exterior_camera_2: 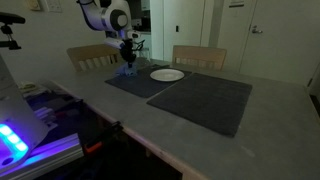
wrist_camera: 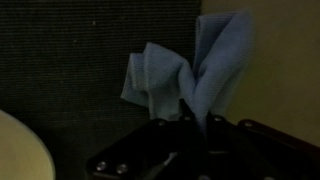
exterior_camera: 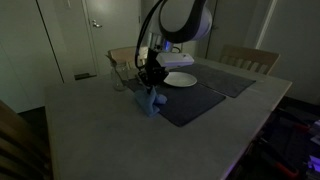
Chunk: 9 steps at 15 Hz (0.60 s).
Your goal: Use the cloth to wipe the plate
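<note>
A blue cloth (exterior_camera: 150,103) hangs crumpled from my gripper (exterior_camera: 151,87) over the edge of a dark placemat (exterior_camera: 200,100). Its lower end is at or just above the mat. In the wrist view my gripper (wrist_camera: 196,122) is shut on the cloth (wrist_camera: 195,62), which bunches up beyond the fingertips. A white plate (exterior_camera: 180,79) sits on the mat just beside my gripper, apart from the cloth. In an exterior view the plate (exterior_camera_2: 167,75) lies to the right of the cloth (exterior_camera_2: 127,69) and gripper (exterior_camera_2: 127,57). The plate's rim shows in the wrist view's lower left corner (wrist_camera: 18,150).
A second dark placemat (exterior_camera_2: 205,100) lies next to the first on the grey table (exterior_camera: 90,130). Wooden chairs (exterior_camera: 250,58) stand at the far side. A glass (exterior_camera: 112,72) stands near the table's back edge. Lit equipment (exterior_camera_2: 25,135) sits beside the table.
</note>
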{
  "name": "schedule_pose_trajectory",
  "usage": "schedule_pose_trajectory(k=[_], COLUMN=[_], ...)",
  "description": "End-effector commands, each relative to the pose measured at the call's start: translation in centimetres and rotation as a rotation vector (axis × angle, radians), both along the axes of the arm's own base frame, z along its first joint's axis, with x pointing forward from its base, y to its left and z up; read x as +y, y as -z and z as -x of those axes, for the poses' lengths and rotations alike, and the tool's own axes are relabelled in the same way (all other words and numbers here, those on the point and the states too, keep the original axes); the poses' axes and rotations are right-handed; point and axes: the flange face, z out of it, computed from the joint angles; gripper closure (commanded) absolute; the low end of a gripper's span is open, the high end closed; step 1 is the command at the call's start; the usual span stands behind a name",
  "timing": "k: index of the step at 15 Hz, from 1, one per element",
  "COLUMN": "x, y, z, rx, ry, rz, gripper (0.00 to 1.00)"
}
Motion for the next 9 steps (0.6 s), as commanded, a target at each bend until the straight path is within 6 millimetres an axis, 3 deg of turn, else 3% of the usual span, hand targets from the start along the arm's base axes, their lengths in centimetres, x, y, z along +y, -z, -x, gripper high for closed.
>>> schedule_pose_trajectory(k=[1,5,9], x=[0.1,-0.5,-3.3], y=[-2.0,-4.9,-7.6], z=[-0.9,-2.6,-5.3], rx=[0.031,0.018,-0.043], ry=[-0.091,-0.173,-0.227], rz=[0.017,0.078,0.149], gripper=[0.98,0.98,0.98])
